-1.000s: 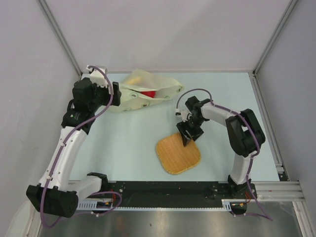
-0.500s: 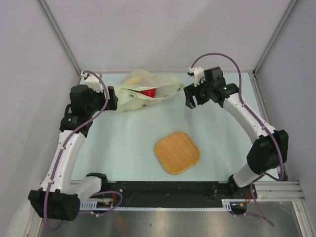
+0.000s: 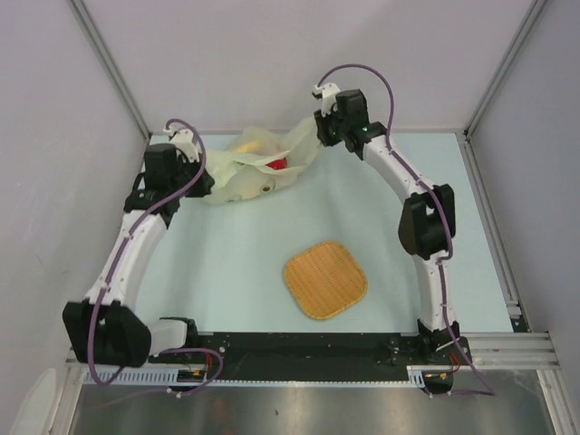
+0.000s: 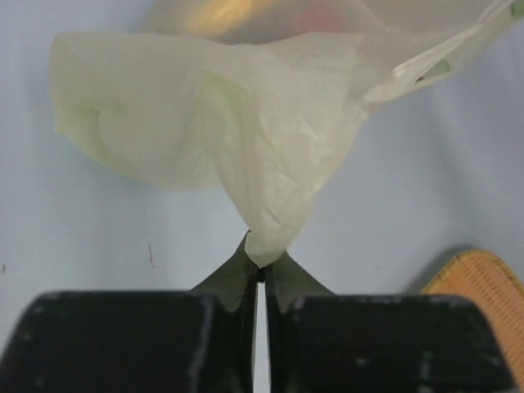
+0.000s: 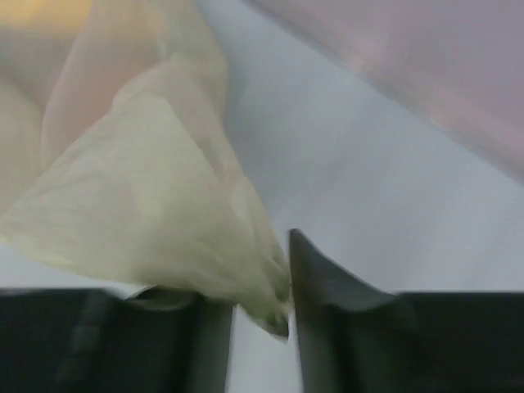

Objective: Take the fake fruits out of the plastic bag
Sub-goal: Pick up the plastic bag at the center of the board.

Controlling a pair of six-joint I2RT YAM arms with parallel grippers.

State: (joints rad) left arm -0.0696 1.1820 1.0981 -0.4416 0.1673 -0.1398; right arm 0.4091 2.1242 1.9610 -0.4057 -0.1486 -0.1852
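- A pale blue table [image 3: 236,263] stands between grey walls [image 3: 299,63].
- A cream plastic bag [image 3: 237,178] lies at the far edge of the table, stretched between the two arms.
- A red fruit [image 3: 278,164] shows inside the bag, and a yellow fruit [image 3: 245,145] shows dimly through the film behind it.
- The left gripper [image 4: 262,260] has its jaws pressed together on a pinched fold of the bag's left end.
- The right gripper [image 5: 262,286] has the bag's right corner between its jaws. They stand a little apart, and whether they clamp the film I cannot tell.
- An orange woven mat [image 3: 325,279] lies nearer the bases, well apart from the bag.
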